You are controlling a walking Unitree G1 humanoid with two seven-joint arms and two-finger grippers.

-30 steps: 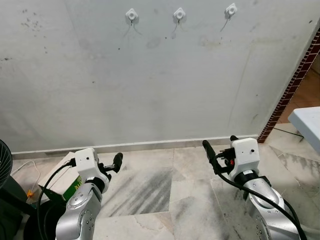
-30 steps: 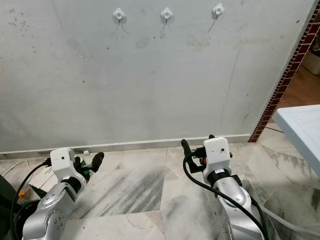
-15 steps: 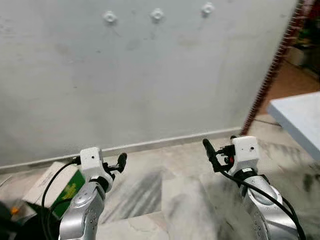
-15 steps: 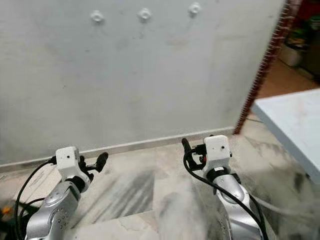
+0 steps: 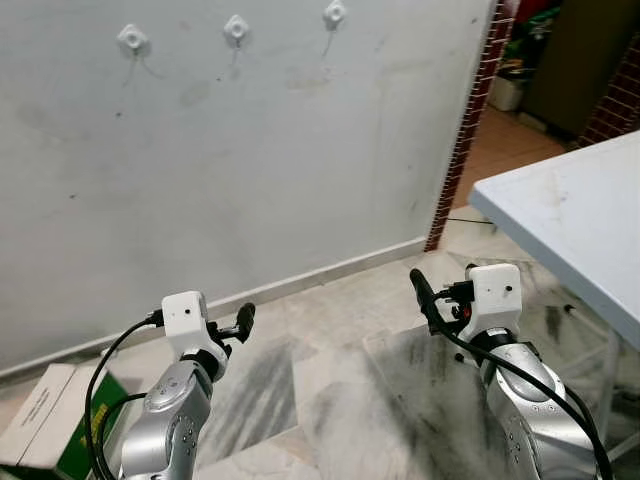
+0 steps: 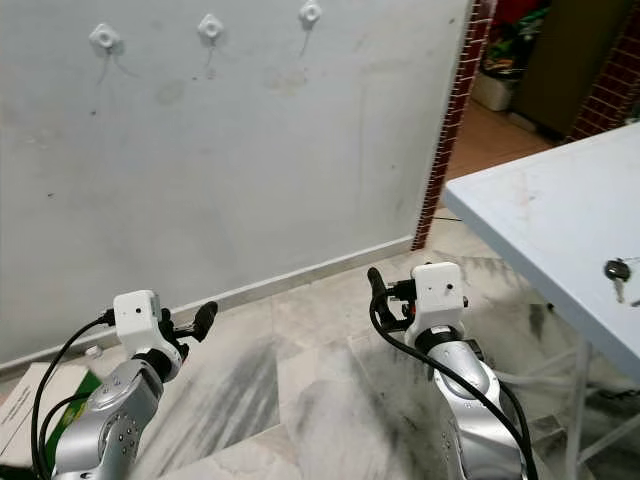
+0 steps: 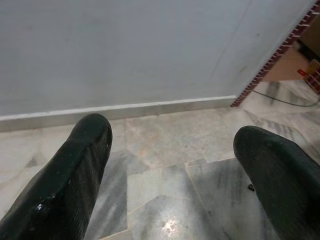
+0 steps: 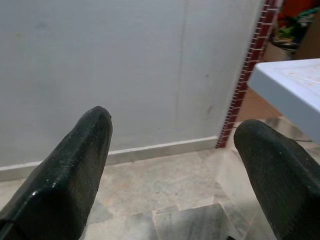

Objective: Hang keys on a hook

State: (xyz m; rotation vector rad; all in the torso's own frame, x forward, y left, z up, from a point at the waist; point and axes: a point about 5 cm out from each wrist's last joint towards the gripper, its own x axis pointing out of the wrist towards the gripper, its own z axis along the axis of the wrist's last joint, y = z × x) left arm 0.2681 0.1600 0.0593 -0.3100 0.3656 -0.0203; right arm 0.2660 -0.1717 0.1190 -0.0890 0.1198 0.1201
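Three white hooks sit high on the grey wall: the left hook (image 5: 132,40), the middle hook (image 5: 236,26) and the right hook (image 5: 335,13). A small set of keys (image 6: 617,270) lies on the white table (image 5: 570,210) to my right, near its front edge. My left gripper (image 5: 243,318) and right gripper (image 5: 420,290) are held low over the marble floor, far below the hooks. Both are open and empty, as the left wrist view (image 7: 172,165) and the right wrist view (image 8: 172,165) show their fingers wide apart.
A red brick pillar (image 5: 470,120) ends the wall on the right, with a doorway and a brown floor beyond it. A white and green box (image 5: 50,420) lies on the floor at my lower left. The table's legs (image 6: 580,400) stand close to my right arm.
The camera has turned to the right: the hooks have slid left in the picture and the white table with the keys has come into view. Both arms keep the same pose.
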